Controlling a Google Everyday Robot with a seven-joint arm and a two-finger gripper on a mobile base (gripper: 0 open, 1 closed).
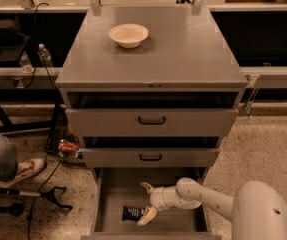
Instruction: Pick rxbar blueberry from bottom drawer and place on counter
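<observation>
The rxbar blueberry point(131, 213), a small dark flat wrapper, lies on the grey floor of the open bottom drawer point(114, 190), near its front left. My gripper point(147, 201) is inside the drawer, just right of the bar, open, with one yellowish fingertip point(146, 216) close beside the bar's right end and the other point(147, 186) further back. It holds nothing. The counter point(183, 49) is the flat grey cabinet top above.
A white bowl point(128, 35) sits on the counter's back left. Two upper drawers with black handles point(151, 120) stand slightly pulled out above the bottom one. A person's shoe point(25, 169) and a black stand point(48, 196) are on the speckled floor at left.
</observation>
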